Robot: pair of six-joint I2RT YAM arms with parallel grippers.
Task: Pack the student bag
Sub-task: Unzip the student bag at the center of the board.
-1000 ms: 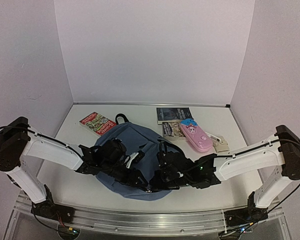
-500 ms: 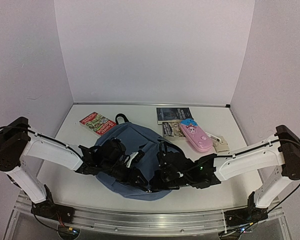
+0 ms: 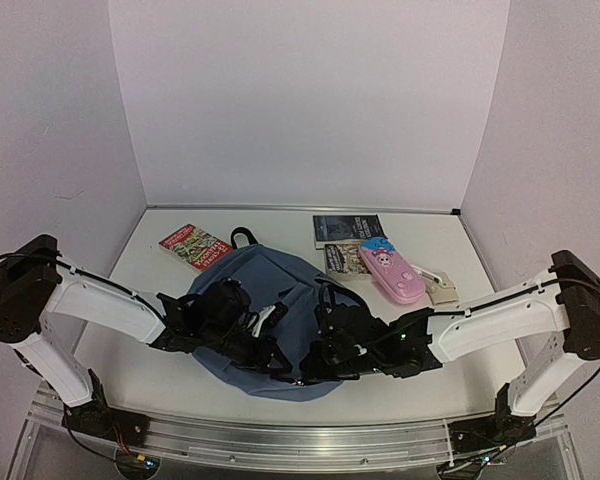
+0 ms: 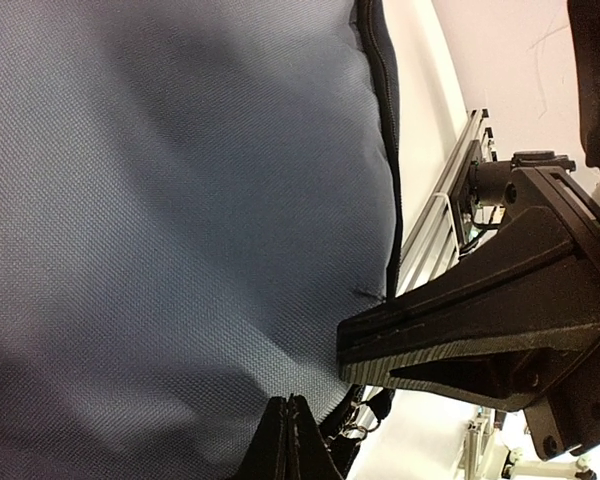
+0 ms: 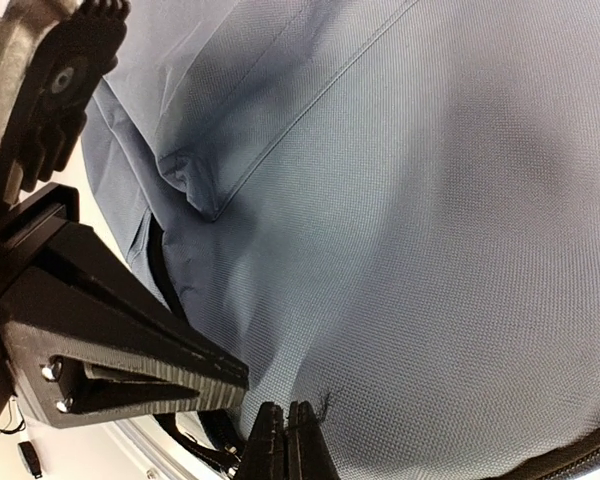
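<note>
Bag [image 3: 270, 275] lies flat mid-table [image 3: 160, 375], toward front edge, btwn both arms. L jaws pressed together, tips at bag's edge by the dark trim. R jaws pressed together too, tips on blue cloth close by. Can't tell if either has cloth caught. Behind bag: red book [image 3: 193, 246] on L, dark books [image 3: 348, 230] + pink case [image 3: 391, 271] on R, well apart from jaws.
</note>
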